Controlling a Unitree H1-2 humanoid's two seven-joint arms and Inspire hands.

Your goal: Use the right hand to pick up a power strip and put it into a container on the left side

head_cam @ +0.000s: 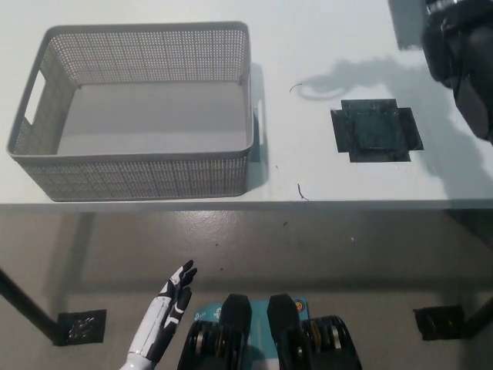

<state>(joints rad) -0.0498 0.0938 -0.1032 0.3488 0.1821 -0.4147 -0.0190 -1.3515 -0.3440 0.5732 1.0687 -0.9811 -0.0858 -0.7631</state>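
Grey mesh basket (139,166), left, empty. Right arm (461,58) raised far right; hand out of frame, power strip partly in view, grip unknowable. We advise high carry over rim. Left hand (166,317) idle, fingers extended.

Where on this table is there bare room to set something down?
The basket is empty inside. Bare tabletop lies between the basket and the black patch, along the front edge, and behind the basket. The right arm crowds the far right corner. The left hand rests in front of the table.
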